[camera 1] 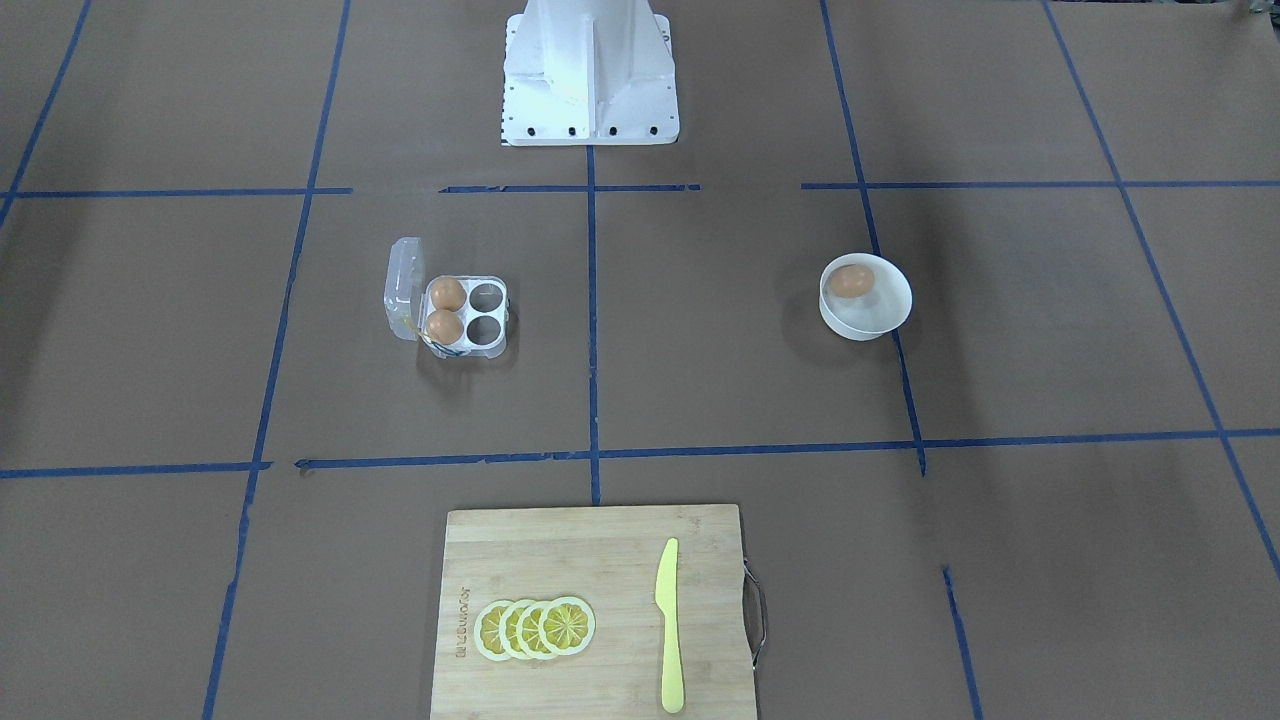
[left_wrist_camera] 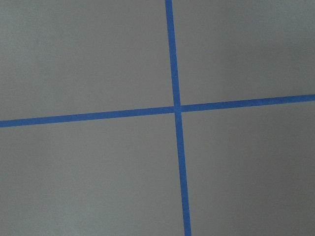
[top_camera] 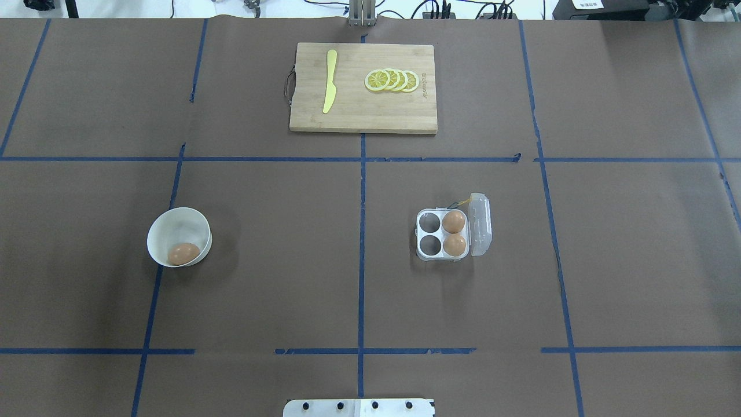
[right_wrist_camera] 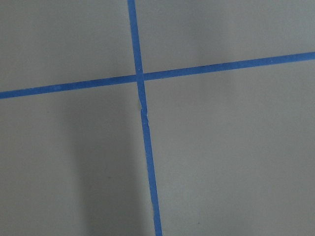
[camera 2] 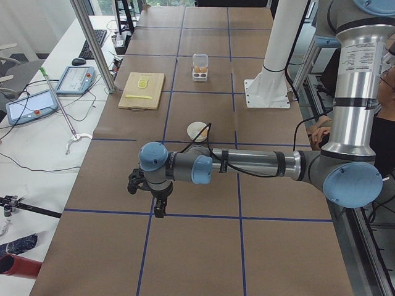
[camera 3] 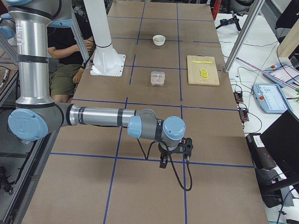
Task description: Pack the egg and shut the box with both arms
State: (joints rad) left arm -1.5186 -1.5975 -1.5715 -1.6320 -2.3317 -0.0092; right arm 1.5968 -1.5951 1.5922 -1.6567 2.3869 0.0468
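Toward the surface's (top_camera: 278,278) left edge, the egg (top_camera: 183,253) sits in a bowl (top_camera: 173,227). Cannot tell whether the left end effector (camera 2: 158,209) or the right end effector (camera 3: 164,161) is apart.

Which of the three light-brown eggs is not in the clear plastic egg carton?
The light-brown egg lying alone in the round white bowl; the other two eggs sit in cups of the open clear plastic carton.

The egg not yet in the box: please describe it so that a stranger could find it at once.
On the brown table, look at the robot's left half, where a round white bowl stands alone. The egg lies inside this bowl. The two other brown eggs sit in cups of the clear box on the right half.
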